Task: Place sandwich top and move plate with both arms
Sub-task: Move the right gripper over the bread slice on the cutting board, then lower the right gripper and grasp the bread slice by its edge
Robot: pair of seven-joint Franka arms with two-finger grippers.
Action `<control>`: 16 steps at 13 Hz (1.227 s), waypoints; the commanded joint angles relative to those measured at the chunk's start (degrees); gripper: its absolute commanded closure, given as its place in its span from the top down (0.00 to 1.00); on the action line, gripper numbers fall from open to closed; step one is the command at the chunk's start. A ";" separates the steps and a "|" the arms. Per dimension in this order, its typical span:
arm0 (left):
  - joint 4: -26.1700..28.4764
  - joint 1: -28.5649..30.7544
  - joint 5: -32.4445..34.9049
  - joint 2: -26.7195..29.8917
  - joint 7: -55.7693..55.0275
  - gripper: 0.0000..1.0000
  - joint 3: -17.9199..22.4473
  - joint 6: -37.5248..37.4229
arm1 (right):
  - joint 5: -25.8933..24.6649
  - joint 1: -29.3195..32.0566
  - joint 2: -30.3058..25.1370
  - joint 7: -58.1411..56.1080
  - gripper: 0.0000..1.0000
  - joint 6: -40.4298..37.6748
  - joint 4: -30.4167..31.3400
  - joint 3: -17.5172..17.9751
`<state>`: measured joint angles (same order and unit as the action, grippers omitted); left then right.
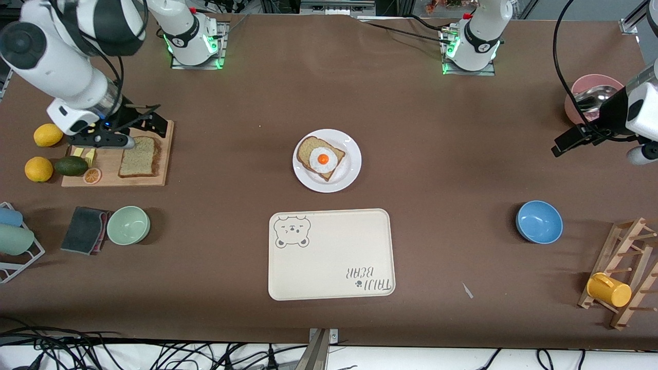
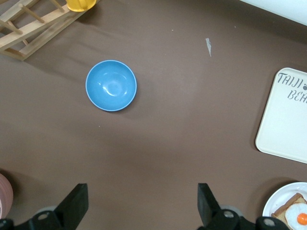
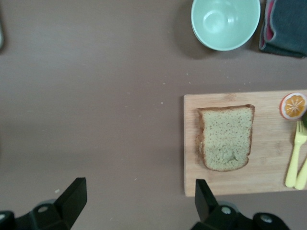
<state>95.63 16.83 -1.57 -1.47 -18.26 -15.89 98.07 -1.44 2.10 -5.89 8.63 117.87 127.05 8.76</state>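
The sandwich top [image 1: 139, 156], a bare speckled slice, lies on a wooden cutting board [image 1: 110, 162] toward the right arm's end of the table. It also shows in the right wrist view [image 3: 225, 137]. The white plate [image 1: 345, 174] sits mid-table and bears a slice with a fried egg [image 1: 322, 158]. Its rim shows in the left wrist view [image 2: 274, 205]. My right gripper [image 1: 134, 128] [image 3: 139, 186] is open and empty over the board's edge, beside the bare slice. My left gripper [image 1: 565, 141] [image 2: 142, 188] is open and empty over bare table near the pink bowl.
A cream bear tray [image 1: 331, 254] lies nearer the camera than the plate. A blue bowl [image 1: 538, 221], a pink bowl [image 1: 591, 85] and a wooden rack with a yellow mug [image 1: 609, 289] stand at the left arm's end. Lemons [image 1: 39, 169], an avocado [image 1: 71, 165], a green bowl [image 1: 128, 225] and a dark cloth [image 1: 85, 229] surround the board.
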 commanded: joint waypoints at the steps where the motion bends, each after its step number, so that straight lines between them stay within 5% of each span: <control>1: -2.03 2.24 -0.81 -0.99 1.12 1.00 -0.55 -0.69 | -3.64 2.55 -0.18 -0.28 1.00 8.84 8.28 0.46; 4: -1.85 1.98 -0.80 -0.81 1.48 1.00 -0.72 -1.04 | -4.79 4.23 4.37 0.25 0.99 13.52 11.91 0.38; 6: -2.03 0.67 -0.80 -0.81 1.74 1.00 -0.11 -1.83 | -10.65 5.37 7.63 1.03 0.96 15.71 11.99 0.29; 8: -2.12 -5.90 -0.80 -0.81 1.83 1.00 6.27 -1.83 | -16.63 5.73 10.53 4.27 0.95 16.43 11.91 0.29; 10: -2.12 -8.12 -0.80 -0.99 3.66 1.00 7.80 -1.66 | -24.45 6.08 13.26 9.36 0.94 19.49 11.91 -0.32; 13: -2.03 -12.69 -0.98 -0.99 5.78 1.00 14.03 -1.39 | -26.07 6.16 14.59 10.53 0.88 19.86 11.73 -0.59; 16: -0.02 -12.70 -1.07 -0.81 5.34 1.00 14.66 -1.74 | -30.10 6.17 17.30 12.10 0.84 22.05 11.21 -2.26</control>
<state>95.42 5.12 -1.57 -1.92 -14.26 -2.38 97.32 -28.67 7.56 9.37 18.49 138.27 138.95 7.00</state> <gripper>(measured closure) 0.000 0.128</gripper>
